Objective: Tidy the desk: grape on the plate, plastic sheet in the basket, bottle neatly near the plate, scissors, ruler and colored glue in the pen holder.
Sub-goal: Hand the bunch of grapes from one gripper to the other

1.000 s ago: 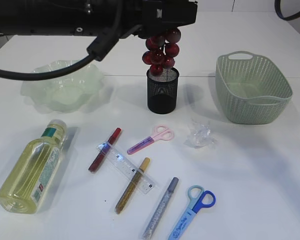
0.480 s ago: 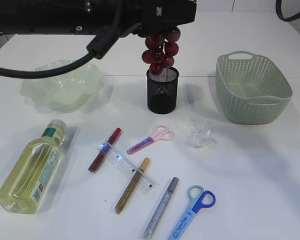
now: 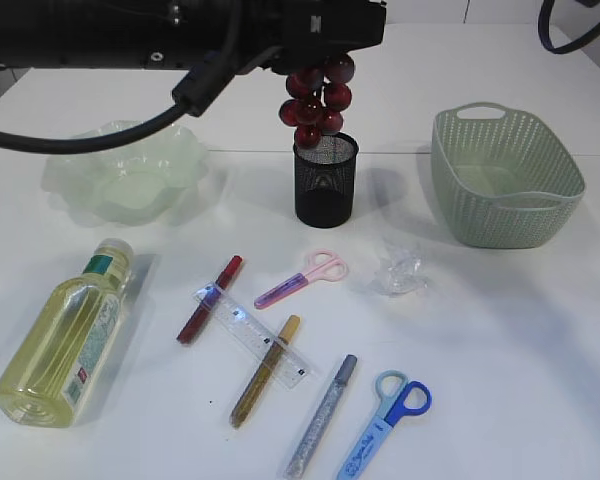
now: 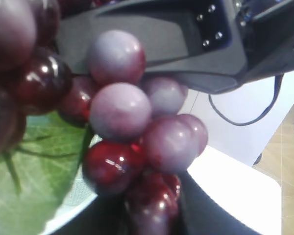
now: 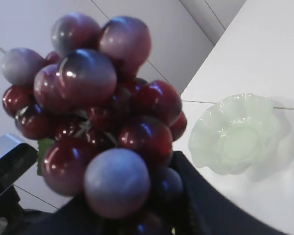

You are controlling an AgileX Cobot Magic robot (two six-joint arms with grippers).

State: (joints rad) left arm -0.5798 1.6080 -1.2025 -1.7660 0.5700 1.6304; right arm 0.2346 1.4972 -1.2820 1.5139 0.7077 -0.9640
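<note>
Grape bunch hanging high above the pen holder, clamped in the left gripper at its top. Green plate well off to the left — left arm nearer. Dark red, glossy, long axis vertical. Right gripper's state: cannot tell.

Grapes hang above holder.

From my remote station, the grape bunch fills both wrist views, blurred, hiding each gripper's fingers; the left one holds it. The picture edges crop the bunch.
</note>
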